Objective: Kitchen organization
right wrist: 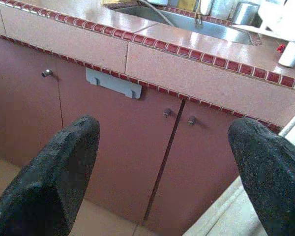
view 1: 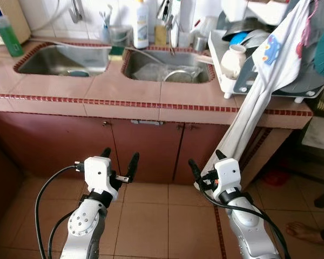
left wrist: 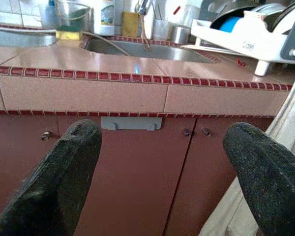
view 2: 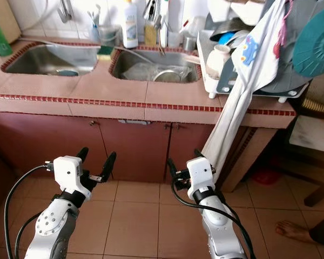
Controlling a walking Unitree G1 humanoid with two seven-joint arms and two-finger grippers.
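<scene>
Both tools hung low before the cupboard doors (view 1: 151,148), below the tiled table (view 1: 124,97). The left tool (view 1: 120,162) was spread wide and held nothing; the right tool (view 1: 208,166) was spread too, just beside a hanging cloth (view 1: 248,108). Dishes lay in the right sink (view 1: 167,67), and a rack (view 1: 232,75) stood beside it.

The counter (view 1: 124,89) is pink tile with a dark red checked border, above dark red cabinet doors (view 1: 146,151). The floor (view 1: 151,221) is brown-orange tile. At far left stands a green bottle (view 1: 5,35). At right hangs a white cloth (view 1: 259,102) with a blue print.
</scene>
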